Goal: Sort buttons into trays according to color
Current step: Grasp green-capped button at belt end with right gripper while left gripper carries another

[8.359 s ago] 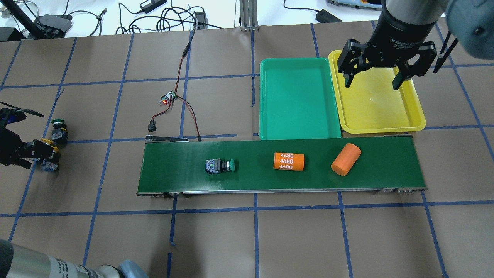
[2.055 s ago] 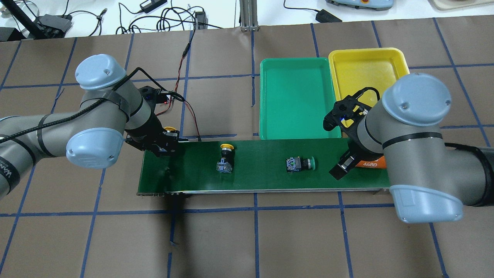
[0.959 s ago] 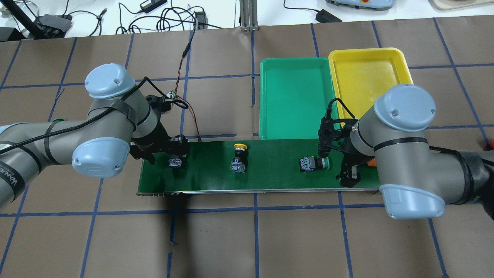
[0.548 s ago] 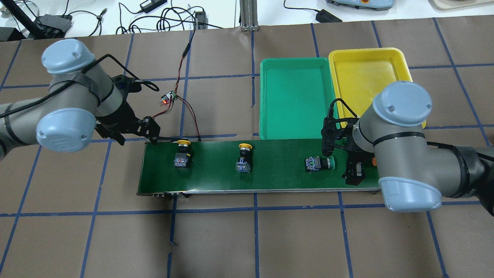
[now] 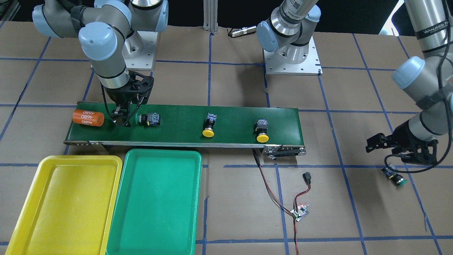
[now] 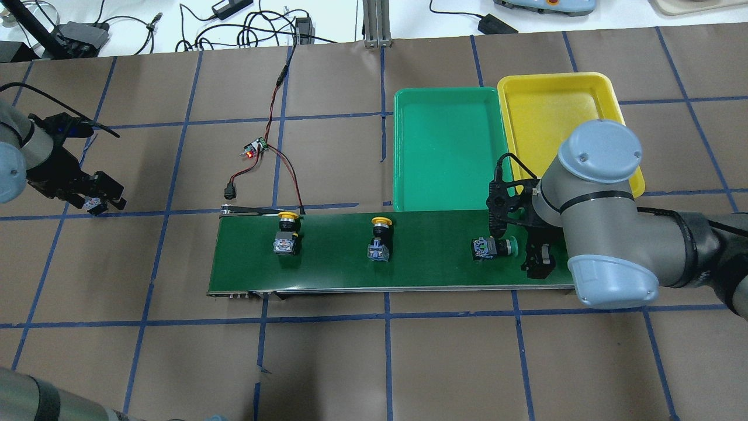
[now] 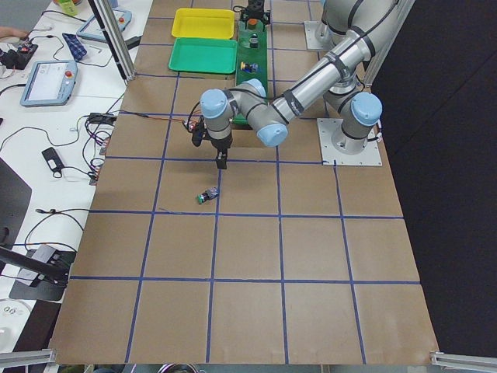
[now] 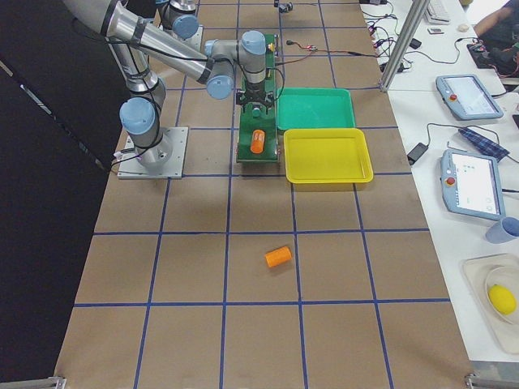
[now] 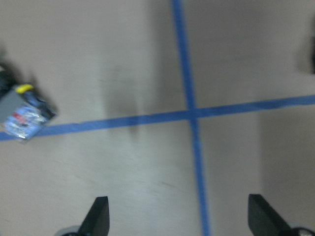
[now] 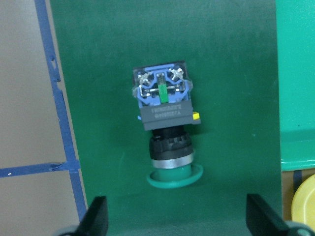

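The left claw (image 9: 179, 221) hangs wide open and empty above the counter (image 6: 175, 362). A green button (image 5: 395, 176) lies on its side just off the claw's line, so a straight drop would probably miss it or knock it away. On the belt (image 6: 432, 275) lie a first yellow button (image 6: 286, 234) and a second yellow button (image 6: 380, 240), well apart. Further right, a second green button (image 10: 165, 128) lies cap-first toward the right claw (image 10: 177, 221), which is spread open, holding nothing. Closing on the round cap instead of the blocky body could squirt it loose. An orange cylinder (image 5: 88, 118) just beyond could get bumped. The green tray (image 6: 409, 146) and yellow tray (image 6: 555, 117) sit edge to edge, so a release near that shared rim risks the wrong colour.
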Controlling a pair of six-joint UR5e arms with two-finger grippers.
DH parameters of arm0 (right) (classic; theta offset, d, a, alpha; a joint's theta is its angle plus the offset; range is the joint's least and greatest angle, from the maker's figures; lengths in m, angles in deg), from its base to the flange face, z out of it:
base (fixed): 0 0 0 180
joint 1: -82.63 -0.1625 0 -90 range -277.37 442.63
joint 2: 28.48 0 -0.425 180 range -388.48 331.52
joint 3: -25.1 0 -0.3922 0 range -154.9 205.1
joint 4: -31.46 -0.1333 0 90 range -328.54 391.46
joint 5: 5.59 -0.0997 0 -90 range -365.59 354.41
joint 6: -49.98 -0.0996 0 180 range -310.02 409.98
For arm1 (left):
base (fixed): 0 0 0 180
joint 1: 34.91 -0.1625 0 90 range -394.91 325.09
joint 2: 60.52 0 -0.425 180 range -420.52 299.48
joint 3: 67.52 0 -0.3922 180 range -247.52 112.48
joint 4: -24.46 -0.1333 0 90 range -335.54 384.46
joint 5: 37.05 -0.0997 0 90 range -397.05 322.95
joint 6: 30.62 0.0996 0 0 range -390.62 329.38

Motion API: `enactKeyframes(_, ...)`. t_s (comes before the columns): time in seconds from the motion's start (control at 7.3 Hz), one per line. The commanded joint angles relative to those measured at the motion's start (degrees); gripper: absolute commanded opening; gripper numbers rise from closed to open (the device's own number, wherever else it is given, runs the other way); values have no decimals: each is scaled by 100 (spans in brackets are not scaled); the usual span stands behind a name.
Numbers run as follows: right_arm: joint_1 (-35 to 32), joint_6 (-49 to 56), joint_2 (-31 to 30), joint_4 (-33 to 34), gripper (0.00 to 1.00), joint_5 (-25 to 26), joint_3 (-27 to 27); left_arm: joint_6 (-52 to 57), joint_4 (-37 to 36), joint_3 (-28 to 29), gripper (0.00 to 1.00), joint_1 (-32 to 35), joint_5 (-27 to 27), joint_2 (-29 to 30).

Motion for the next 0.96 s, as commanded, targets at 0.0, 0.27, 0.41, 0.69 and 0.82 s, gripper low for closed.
enactKeyframes(0.0,1,8,30,24,100,-50,-3,119,-718,240,100,-253,-94,616)
enactKeyframes(0.27,1,8,346,243,100,20,67,76,-873,222,100,-289,10,863)
enactKeyframes(0.41,1,26,364,227,100,11,58,84,-891,327,94,-289,11,951)
enactKeyframes(0.69,1,17,365,235,77,28,58,137,-1225,284,36,-289,2,1013)
enactKeyframes(0.82,1,8,365,236,53,29,58,111,-1225,223,12,-280,2,865)
